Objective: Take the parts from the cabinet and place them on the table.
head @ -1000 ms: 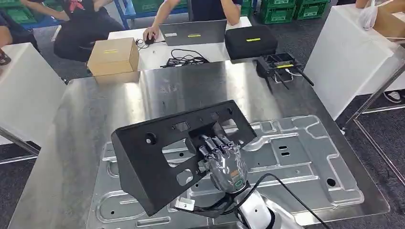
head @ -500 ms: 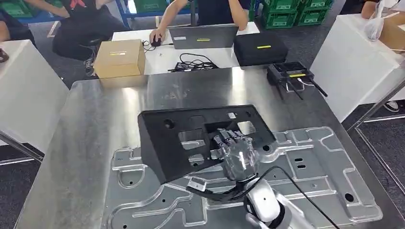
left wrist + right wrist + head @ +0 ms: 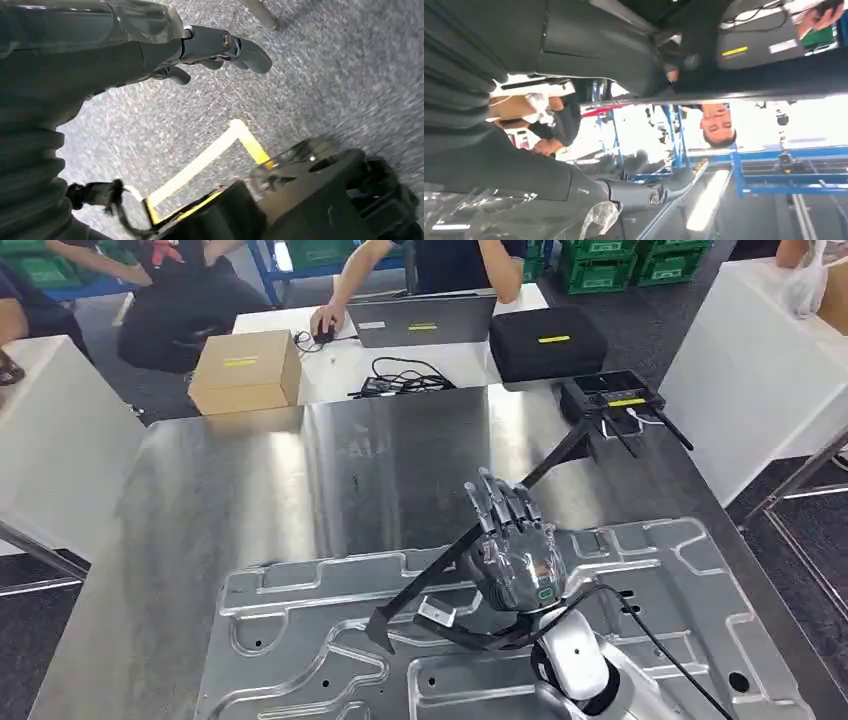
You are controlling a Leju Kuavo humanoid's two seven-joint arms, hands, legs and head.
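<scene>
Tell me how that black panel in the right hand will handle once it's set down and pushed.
The black panel looks rigid: it holds a straight edge while the right hand grips it. It seems light for its spread. On the ribbed metal plate it would probably catch rather than slide freely.

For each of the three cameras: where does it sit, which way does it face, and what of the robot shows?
Head view: high on the body, looking down at the steel table; right hand grips the black plastic panel.
Left wrist view: behind the left hand, facing speckled grey floor.
Right wrist view: behind the right hand, turned, facing people.
Shared: head and right wrist views show the black panel.
</scene>
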